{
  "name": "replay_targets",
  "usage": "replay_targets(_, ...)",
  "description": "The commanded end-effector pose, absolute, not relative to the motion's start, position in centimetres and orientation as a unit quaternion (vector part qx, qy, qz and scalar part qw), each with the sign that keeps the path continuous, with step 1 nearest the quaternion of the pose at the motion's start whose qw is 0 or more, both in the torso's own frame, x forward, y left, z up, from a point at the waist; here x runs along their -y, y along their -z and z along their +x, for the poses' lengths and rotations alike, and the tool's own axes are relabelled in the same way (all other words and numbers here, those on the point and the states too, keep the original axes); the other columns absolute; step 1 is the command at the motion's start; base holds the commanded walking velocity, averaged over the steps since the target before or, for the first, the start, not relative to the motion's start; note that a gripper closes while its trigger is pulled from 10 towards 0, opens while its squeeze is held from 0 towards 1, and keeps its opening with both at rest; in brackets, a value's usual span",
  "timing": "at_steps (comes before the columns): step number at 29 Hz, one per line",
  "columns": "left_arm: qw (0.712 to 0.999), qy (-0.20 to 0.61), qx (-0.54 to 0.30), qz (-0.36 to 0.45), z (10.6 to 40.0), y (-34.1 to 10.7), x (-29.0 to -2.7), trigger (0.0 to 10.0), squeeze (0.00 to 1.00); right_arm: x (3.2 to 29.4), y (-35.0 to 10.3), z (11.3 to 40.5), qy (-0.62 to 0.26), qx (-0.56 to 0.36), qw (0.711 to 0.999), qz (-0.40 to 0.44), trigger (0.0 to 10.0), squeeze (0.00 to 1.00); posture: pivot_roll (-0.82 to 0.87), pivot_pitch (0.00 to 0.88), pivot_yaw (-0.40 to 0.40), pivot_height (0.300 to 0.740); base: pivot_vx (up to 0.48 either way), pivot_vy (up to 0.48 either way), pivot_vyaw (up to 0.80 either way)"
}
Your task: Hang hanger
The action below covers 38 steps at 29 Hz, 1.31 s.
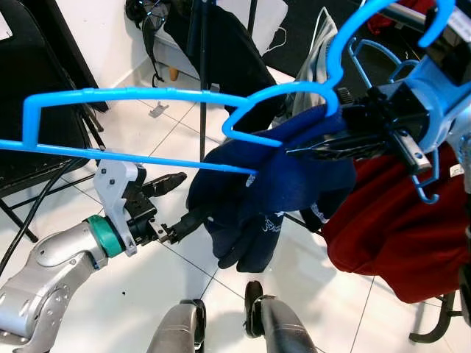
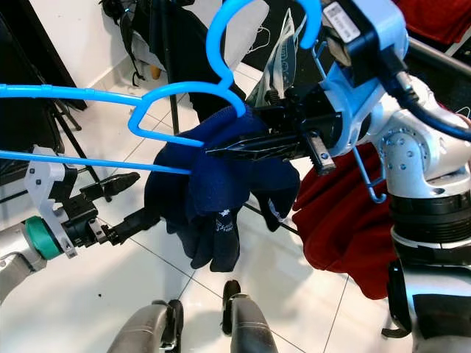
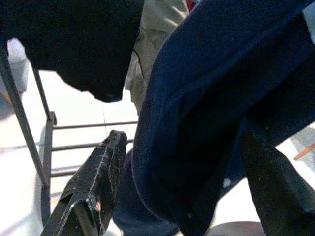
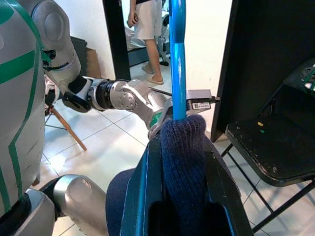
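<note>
My right tool is clenched on the blue hanger and the navy garment draped on it, held aloft above the tiled floor. My left tool is spread, just beside the garment's lower edge. I judge the garment may slide off if the hanger tilts.

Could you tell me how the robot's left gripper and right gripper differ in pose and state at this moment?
The right gripper is raised high and shut on the navy garment draped over the blue hanger; the left gripper sits lower, open.

The right gripper's fingers pinch the cloth between them; the left gripper's fingers are spread either side of the hanging fabric.

Both have two long black fingers and both are at the same garment.
</note>
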<state>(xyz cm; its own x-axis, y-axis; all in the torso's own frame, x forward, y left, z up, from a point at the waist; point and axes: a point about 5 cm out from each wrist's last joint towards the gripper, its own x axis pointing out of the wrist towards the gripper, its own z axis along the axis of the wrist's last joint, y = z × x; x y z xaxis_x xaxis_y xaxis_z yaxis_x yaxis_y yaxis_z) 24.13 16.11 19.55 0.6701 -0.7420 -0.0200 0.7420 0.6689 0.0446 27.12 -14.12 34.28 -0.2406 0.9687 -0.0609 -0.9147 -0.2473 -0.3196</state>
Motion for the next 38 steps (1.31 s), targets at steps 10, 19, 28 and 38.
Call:
replay_targets(10, 0.894, 0.447, -0.043, 0.005, 24.6, -17.1, -14.9, 10.0, 0.00, 13.7, -35.9, 26.2, -0.795, 0.146, 0.573, -0.134, 0.0, 0.00, -0.05, 0.168, 0.040, 0.740, 0.000, 0.000, 0.00)
replay_targets(19, 0.895, 0.443, -0.043, -0.032, 24.7, -17.0, -14.6, 0.0, 0.00, 13.8, -36.5, 26.0, -0.792, 0.151, 0.576, -0.132, 0.0, 0.00, -0.05, 0.174, 0.035, 0.740, 0.000, 0.000, 0.00)
replay_targets(28, 0.905, 0.419, -0.070, 0.008, 24.7, -16.3, -15.7, 0.0, 0.00, 14.2, -36.3, 26.6, -0.778, 0.144, 0.596, -0.138, 0.0, 0.00, -0.05, 0.188, 0.045, 0.740, 0.000, 0.000, 0.00)
replay_targets(38, 0.928, 0.364, -0.056, 0.047, 25.8, -16.6, -16.5, 0.0, 0.00, 15.0, -34.6, 27.2, -0.760, 0.114, 0.618, -0.166, 0.0, 0.00, -0.04, 0.191, 0.049, 0.740, 0.000, 0.000, 0.00)
